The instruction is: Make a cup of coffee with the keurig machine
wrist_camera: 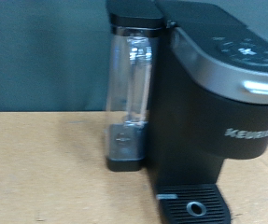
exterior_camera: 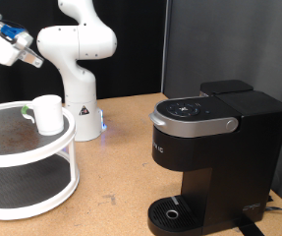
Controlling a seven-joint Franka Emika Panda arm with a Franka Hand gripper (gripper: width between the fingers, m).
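Note:
The black keurig machine (exterior_camera: 204, 147) stands on the wooden table at the exterior view's right, lid shut, with its silver-grey handle (exterior_camera: 192, 123) and round drip base (exterior_camera: 170, 211). The wrist view shows it from the side (wrist_camera: 218, 112), with its clear water tank (wrist_camera: 131, 89) and drip base (wrist_camera: 194, 207). The white cup (exterior_camera: 49, 113) stands on the top tier of a round white shelf (exterior_camera: 42, 162) at the exterior view's left. The cup's handle is partly green. My gripper (exterior_camera: 13, 44) is raised at the exterior view's top left, above the shelf and far from the machine. It does not show in the wrist view.
The white robot base (exterior_camera: 79, 103) stands behind the shelf. A dark curtain backs the scene. Bare wooden table (exterior_camera: 121, 167) lies between shelf and machine.

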